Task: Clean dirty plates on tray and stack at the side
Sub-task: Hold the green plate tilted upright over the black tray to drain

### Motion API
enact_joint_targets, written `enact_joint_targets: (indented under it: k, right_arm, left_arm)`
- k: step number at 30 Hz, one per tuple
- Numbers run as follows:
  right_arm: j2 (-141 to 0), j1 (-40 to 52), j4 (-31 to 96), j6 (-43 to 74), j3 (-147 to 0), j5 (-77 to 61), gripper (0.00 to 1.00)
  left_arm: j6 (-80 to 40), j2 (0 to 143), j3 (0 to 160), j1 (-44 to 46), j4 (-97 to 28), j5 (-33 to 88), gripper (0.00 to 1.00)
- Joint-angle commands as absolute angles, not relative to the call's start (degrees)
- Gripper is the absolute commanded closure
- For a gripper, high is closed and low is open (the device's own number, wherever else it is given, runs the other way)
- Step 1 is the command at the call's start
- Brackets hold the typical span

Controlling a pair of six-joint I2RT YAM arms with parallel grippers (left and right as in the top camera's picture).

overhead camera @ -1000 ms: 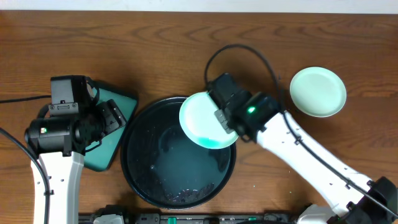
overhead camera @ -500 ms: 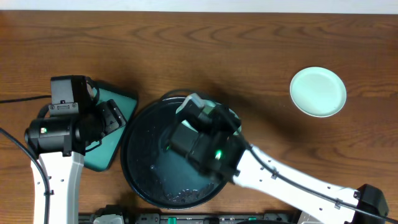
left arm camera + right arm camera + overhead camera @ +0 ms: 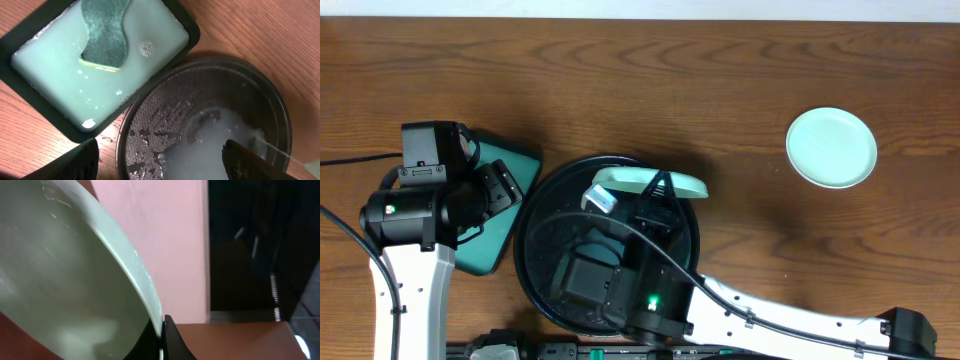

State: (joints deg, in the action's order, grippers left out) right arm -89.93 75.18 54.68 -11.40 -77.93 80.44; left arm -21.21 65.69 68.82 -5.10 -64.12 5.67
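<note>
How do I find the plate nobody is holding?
Start at the big black tray mid-table. Up and to its right, a mint plate lies flat, alone on the wood. The other plate is tilted over the tray, held by the right tool.

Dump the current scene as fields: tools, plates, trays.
left tool: open, empty, above the edges of both trays
right tool: shut on the held plate's rim
held plate: pale, tipped up on edge over the black tray's far side
other plate: pale mint, flat on the table, far right, apart from the trays
black tray: round, milky water inside
teal tray: rectangular, soapy liquid, green sponge lying in it
</note>
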Motion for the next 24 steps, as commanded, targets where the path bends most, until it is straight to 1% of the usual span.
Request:
enact_joint_targets:
  k: [1,24]
  right_arm:
    - [-88.49,75.85,53.19,-15.38,-78.89,85.56,0.99]
    - [-88.49,75.85,52.23,-16.01,-78.87,85.47,0.99]
  left_arm:
    - [-21.74,65.49,69.6,-5.06,-64.27,5.54,0.21]
    - [-21.71,65.49,69.6,-5.06,-64.25,5.56,0.21]
